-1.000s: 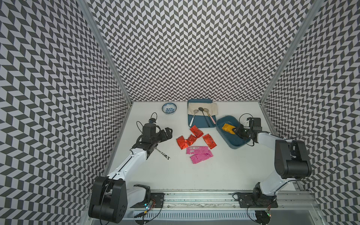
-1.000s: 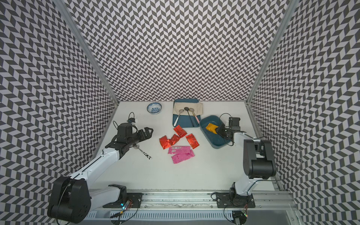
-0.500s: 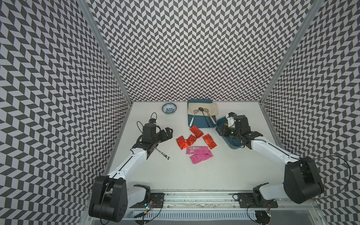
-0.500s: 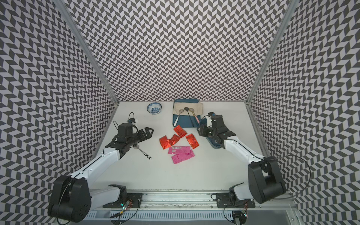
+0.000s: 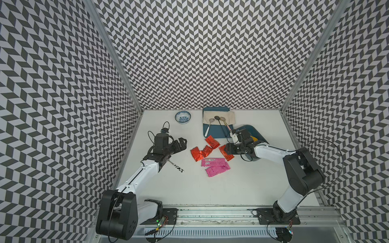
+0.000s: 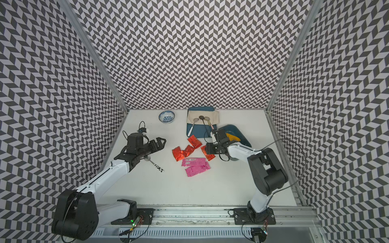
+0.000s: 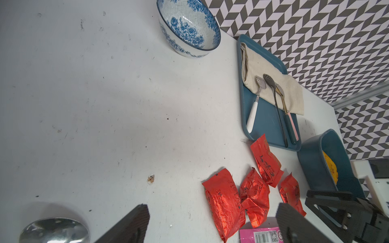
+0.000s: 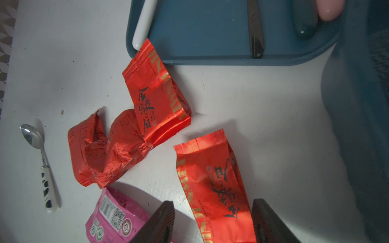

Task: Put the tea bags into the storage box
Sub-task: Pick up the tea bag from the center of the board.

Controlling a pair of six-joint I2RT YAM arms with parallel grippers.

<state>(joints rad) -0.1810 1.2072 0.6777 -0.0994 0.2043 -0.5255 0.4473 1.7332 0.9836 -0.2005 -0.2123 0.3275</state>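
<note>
Tabletop (image 7: 105, 105): spoon tray (image 7: 267, 126) beside storage box (image 7: 313, 164)

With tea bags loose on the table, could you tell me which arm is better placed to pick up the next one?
Right: the right gripper hangs open over the red bag nearest the box, jaws either side. The left gripper, also open, sits farther off by a spoon.

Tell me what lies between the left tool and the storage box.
In both top views, four red tea bags lie there on the white table, and the open right tool is over the one nearest the storage box.
</note>
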